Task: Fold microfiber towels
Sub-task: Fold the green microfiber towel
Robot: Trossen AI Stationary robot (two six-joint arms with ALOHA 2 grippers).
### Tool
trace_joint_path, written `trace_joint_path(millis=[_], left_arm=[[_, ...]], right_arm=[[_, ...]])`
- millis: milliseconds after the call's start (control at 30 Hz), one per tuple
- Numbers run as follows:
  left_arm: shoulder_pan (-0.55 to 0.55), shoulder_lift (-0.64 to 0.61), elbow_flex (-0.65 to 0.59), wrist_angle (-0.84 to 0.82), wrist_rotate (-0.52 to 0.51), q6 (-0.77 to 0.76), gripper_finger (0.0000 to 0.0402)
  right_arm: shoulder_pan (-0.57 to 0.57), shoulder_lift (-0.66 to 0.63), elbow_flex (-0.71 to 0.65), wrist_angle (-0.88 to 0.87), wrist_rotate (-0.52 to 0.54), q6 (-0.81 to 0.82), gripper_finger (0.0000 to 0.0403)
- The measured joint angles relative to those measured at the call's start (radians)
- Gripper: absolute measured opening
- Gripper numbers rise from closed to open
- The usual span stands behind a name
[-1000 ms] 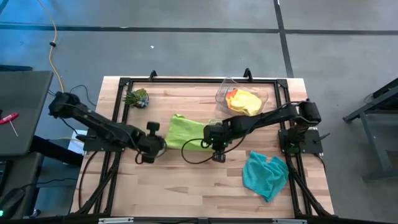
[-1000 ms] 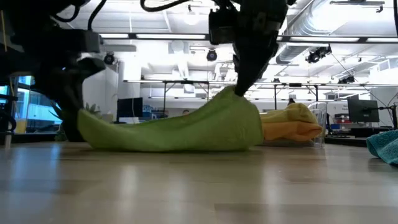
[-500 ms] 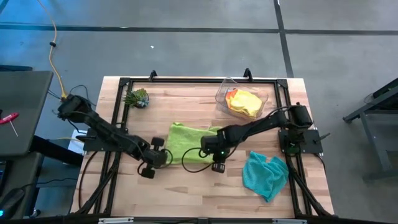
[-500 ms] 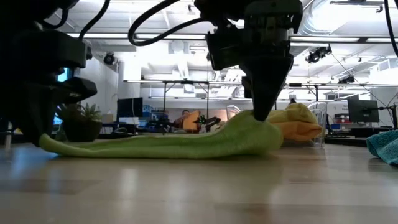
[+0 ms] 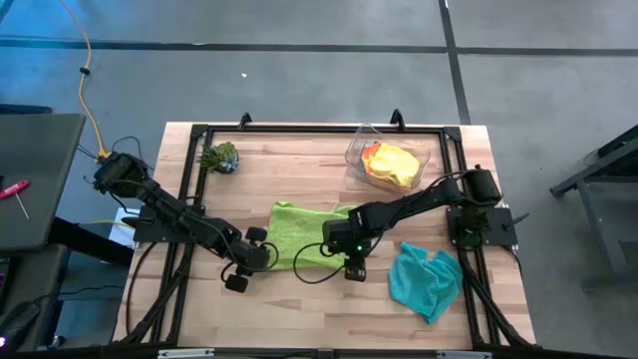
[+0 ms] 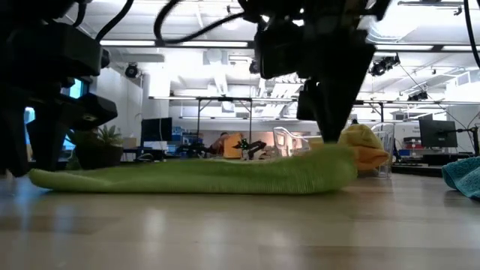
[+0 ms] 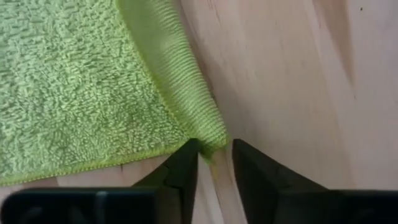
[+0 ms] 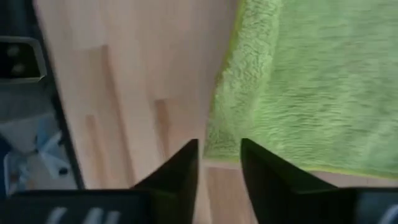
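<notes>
Wooden surface (image 5: 299, 299) from above: lime green towel (image 5: 299, 227) lies flat mid-surface. Left tool (image 5: 251, 261) sits at its near-left corner, right tool (image 5: 351, 257) at its near-right corner. Teal towel (image 5: 424, 281) is crumpled near-right, well apart. Clear bin (image 5: 359, 150) at far right holds the yellow towel (image 5: 396, 165) with orange showing beside it. Small plant (image 5: 219, 158) far left.

Low view: green towel (image 6: 195, 176) spread flat along the surface, both tools down at its ends.

Left wrist: fingers (image 7: 183, 171) stand slightly apart, towel corner (image 7: 208, 134) just at the tips, looks released rather than pinched.

Right wrist: fingers (image 8: 183, 171) also slightly apart, towel edge (image 8: 217, 146) just ahead of them, no clear pinch.

Step, as I read it: flattening this towel is done, corners just let go. Next: re-grip the two near corners and carry them over to the far edge for the first fold, keeping both tools level so the edges line up.
</notes>
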Motion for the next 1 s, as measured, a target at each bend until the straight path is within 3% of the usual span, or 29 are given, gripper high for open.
trace_joint_path(millis=[200, 400, 633, 867, 1000], left_arm=[[0.0, -0.009, 0.013, -0.013, 0.056, -0.005, 0.0145], [0.0, -0.066, 0.095, -0.122, 0.054, 0.099, 0.0178], [0.045, -0.137, 0.104, -0.184, -0.147, 0.209, 0.0186], [0.21, -0.138, -0.026, -0.026, -0.187, 0.132, 0.0184], [0.322, -0.144, -0.031, 0.034, -0.209, 0.108, 0.0184]], right_arm=[[0.023, -0.001, 0.0, -0.004, -0.072, -0.098, 0.0192], [0.027, -0.037, 0.0, -0.059, -0.061, -0.158, 0.0203], [0.018, -0.127, -0.009, -0.213, 0.201, -0.227, 0.0204], [-0.069, -0.269, -0.257, 0.012, 0.21, -0.025, 0.0204], [-0.104, -0.342, -0.372, 0.215, 0.214, 0.145, 0.0204]])
